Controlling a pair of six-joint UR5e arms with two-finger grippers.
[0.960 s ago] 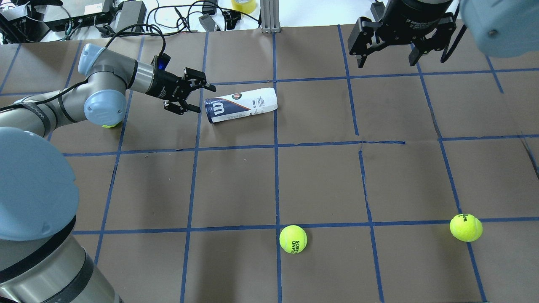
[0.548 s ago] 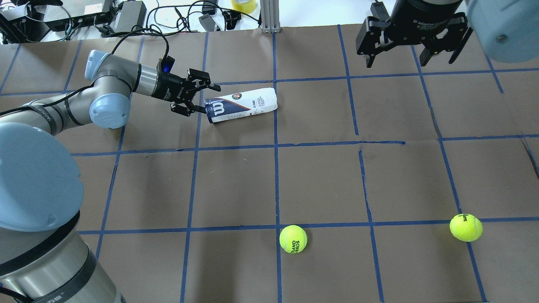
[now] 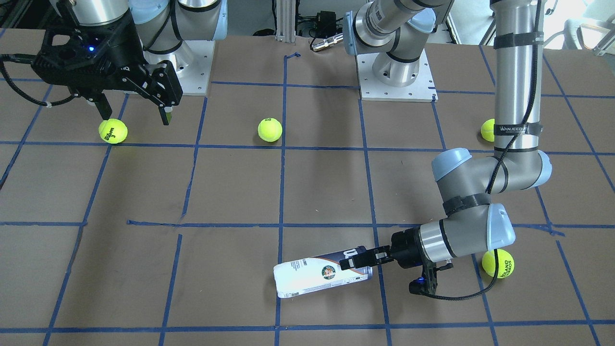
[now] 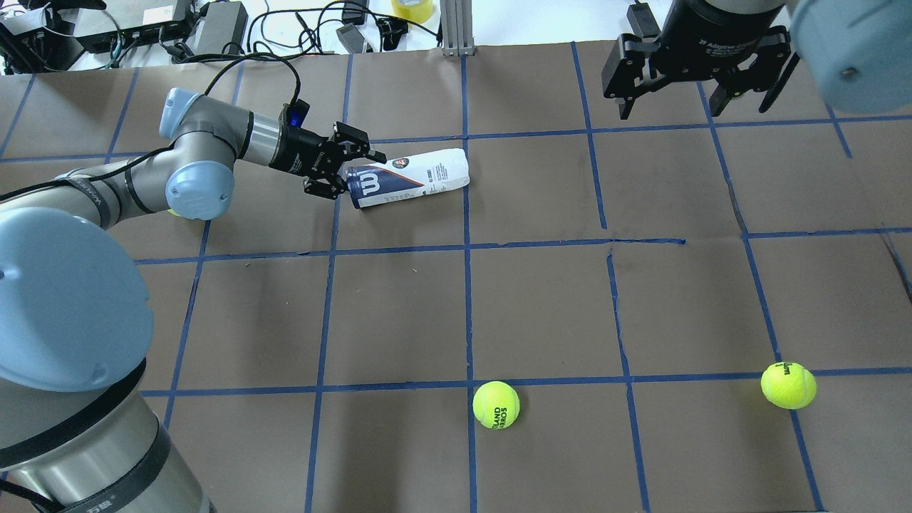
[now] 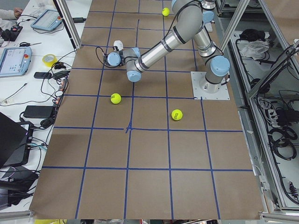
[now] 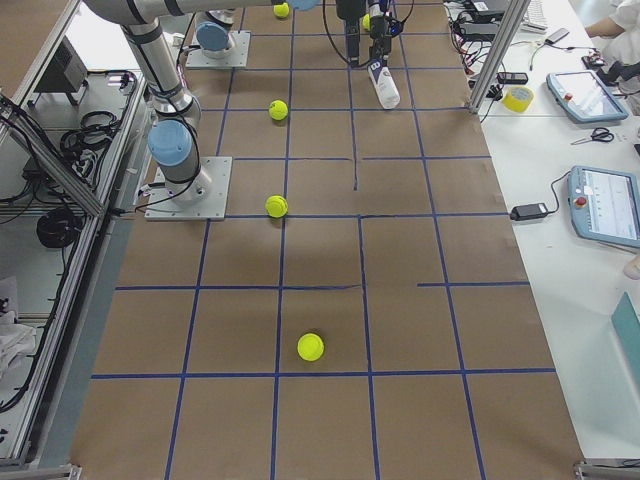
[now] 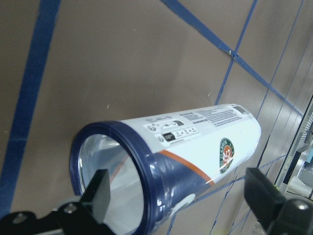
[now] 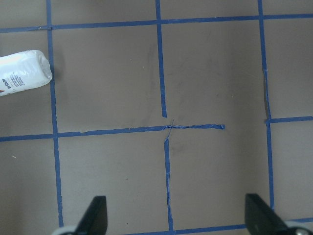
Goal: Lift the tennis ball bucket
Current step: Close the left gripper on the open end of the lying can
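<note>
Left fingers: the left gripper (image 4: 360,173) has its fingers well apart at the dark-rimmed open end of the tennis ball bucket (image 4: 410,178). In the wrist view one finger (image 7: 100,196) sits in front of the mouth and the other (image 7: 261,193) outside the wall. Nothing is clamped.
Contact: possibly touching the rim; the views are too coarse to say.
Right fingers: the right gripper (image 3: 135,116) is spread wide and holds nothing.
Bucket: lies on its side on the brown table (image 4: 541,306), far and left of centre, with its closed white end pointing right.
Hard to see: one tennis ball (image 3: 498,263) is partly hidden behind the left arm's elbow. The right wrist view cuts the bucket off at its edge.
Left arm pose: reaches in low from the left, wrist tilted obliquely down, in line with the bucket.
Right arm pose: hangs high at the far right, fingers pointing down, well apart from the bucket.
</note>
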